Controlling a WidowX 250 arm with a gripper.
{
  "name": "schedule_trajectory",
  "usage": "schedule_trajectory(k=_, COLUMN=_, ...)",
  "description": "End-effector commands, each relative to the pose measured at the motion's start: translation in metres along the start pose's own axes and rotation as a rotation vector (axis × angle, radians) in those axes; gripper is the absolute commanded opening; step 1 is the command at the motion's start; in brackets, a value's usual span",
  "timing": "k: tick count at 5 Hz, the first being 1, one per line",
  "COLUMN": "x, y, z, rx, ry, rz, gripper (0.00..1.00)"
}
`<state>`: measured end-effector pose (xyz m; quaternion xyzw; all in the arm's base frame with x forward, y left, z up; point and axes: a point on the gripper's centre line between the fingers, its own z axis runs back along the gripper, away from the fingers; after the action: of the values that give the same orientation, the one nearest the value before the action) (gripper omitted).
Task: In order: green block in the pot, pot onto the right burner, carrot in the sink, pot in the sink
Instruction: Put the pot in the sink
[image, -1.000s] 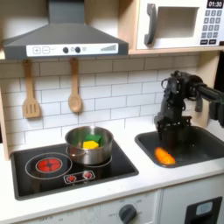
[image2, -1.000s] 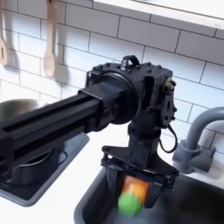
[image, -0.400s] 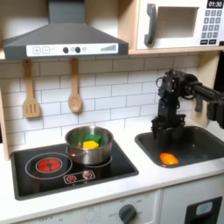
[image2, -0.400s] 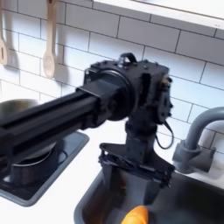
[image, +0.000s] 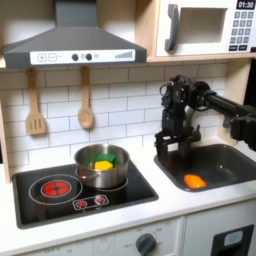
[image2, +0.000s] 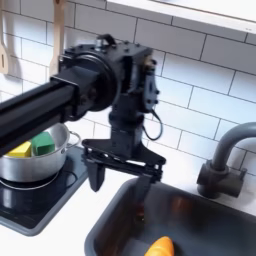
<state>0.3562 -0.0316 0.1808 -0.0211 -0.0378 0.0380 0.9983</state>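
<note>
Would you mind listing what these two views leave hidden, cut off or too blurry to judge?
- The pot: in the second exterior view, its far side is partly hidden behind the arm.
- The carrot: cut off by the second exterior view's bottom edge.
- The green block: in the first exterior view, partly hidden behind the yellow piece.
- The gripper: open.

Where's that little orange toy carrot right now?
The stubby orange toy carrot lies on the floor of the dark grey sink, at the first exterior view's right, just below the open black pincer.

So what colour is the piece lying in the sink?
Orange: the carrot in the sink, clearest in the first exterior view.
</note>
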Motion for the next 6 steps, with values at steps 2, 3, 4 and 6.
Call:
schedule_trajectory(k=2, x=0.007, y=0.049, z=0.015, rx=0.055, ry=-0.047, rz=0.047, gripper=1.00)
schedule_trajectory(k=3, x=0.011, y=0.056, z=0.027, rx=0.074, ry=-0.085, rz=0.024, gripper=1.00)
schedule_trajectory(k=4, x=0.015, y=0.062, z=0.033, rx=0.080, ry=-0.093, rz=0.033, gripper=1.00)
schedule_trajectory(k=6, x=0.025, y=0.077, z=0.033, rx=0.091, ry=-0.119, rz=0.048, gripper=1.00)
